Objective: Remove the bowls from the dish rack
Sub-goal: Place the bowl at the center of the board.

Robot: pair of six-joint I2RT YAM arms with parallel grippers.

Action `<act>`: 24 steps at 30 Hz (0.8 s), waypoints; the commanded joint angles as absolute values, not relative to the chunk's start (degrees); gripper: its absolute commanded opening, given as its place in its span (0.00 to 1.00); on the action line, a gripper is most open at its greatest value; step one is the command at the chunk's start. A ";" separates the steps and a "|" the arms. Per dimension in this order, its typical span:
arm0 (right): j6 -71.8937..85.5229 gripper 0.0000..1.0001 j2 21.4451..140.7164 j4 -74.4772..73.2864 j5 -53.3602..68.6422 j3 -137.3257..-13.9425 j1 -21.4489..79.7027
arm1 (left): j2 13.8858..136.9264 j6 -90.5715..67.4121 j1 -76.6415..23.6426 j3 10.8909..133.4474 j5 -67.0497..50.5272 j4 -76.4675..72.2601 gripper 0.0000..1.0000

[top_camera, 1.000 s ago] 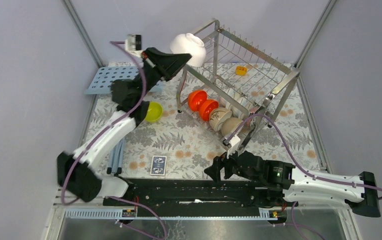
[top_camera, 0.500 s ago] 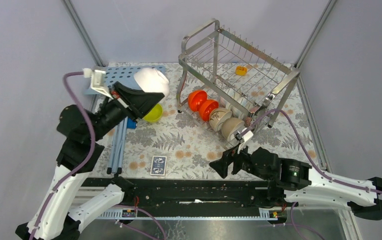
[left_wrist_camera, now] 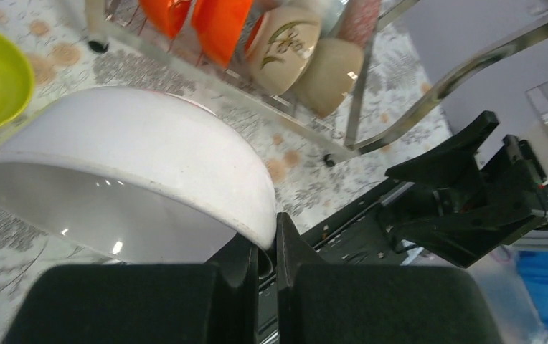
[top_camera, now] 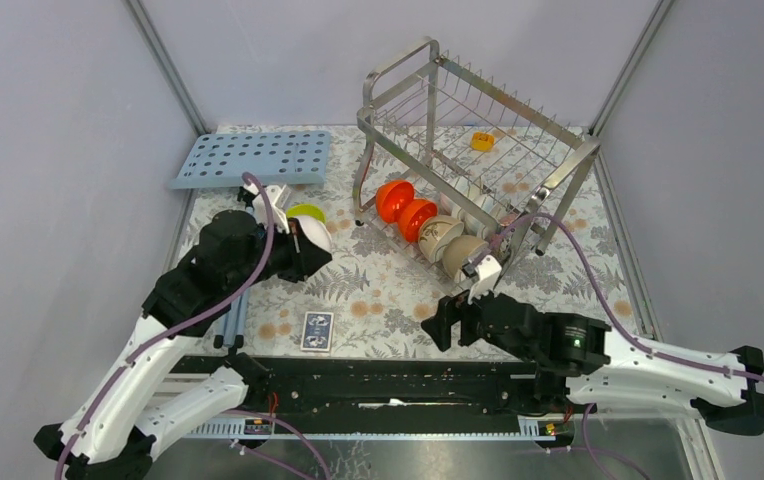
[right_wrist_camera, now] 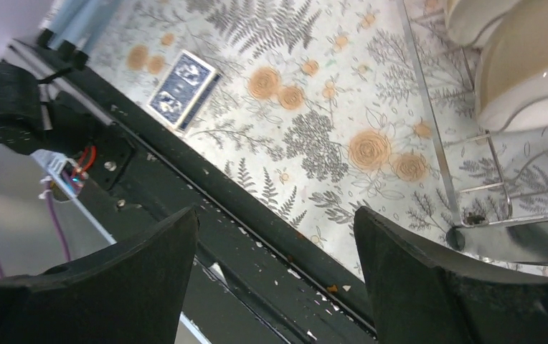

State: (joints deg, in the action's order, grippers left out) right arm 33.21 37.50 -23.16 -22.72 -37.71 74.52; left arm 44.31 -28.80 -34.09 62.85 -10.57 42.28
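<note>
One white bowl (left_wrist_camera: 135,165), rim pinched between the closed left fingers (left_wrist_camera: 290,251), hangs above the surface (top_camera: 378,290); lowering and releasing likely follow. Right fingers (right_wrist_camera: 135,279) gape empty, rack (top_camera: 570,165) ahead.

Yellow-green bowl (top_camera: 307,211) part-hidden behind left arm (top_camera: 226,258); rear bowls (top_camera: 475,203) indistinct, possibly white.

You have a white bowl (left_wrist_camera: 128,165) with a smooth, glossy glaze that catches small highlights on its inner wall. The left gripper (left_wrist_camera: 266,240) looks like matt black plastic, and so does the right gripper (right_wrist_camera: 276,229). The dish rack (top_camera: 478,150) is polished metal wire and tube, almost mirror-bright. The orange-red bowls (top_camera: 395,200) shine, while the beige bowl (left_wrist_camera: 332,68) looks duller. The table cover (top_camera: 378,290) is a matt floral print. The perforated tray (top_camera: 253,158) looks like matt light-blue plastic.
</note>
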 commanded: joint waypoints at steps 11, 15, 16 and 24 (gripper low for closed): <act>48.83 0.86 47.66 -25.32 -32.30 -36.47 74.79 | 56.63 -28.70 -62.35 67.91 17.97 53.23 0.00; 51.44 0.87 46.93 -27.10 -33.73 -35.89 74.80 | 61.85 -28.96 -74.14 69.25 27.52 56.91 0.00; 51.76 0.87 46.70 -27.52 -33.89 -35.87 74.80 | 62.89 -28.81 -76.04 69.33 29.07 58.09 0.00; 51.55 0.87 45.96 -28.64 -34.20 -35.94 74.79 | 65.87 -22.79 -86.27 65.82 29.02 59.11 0.00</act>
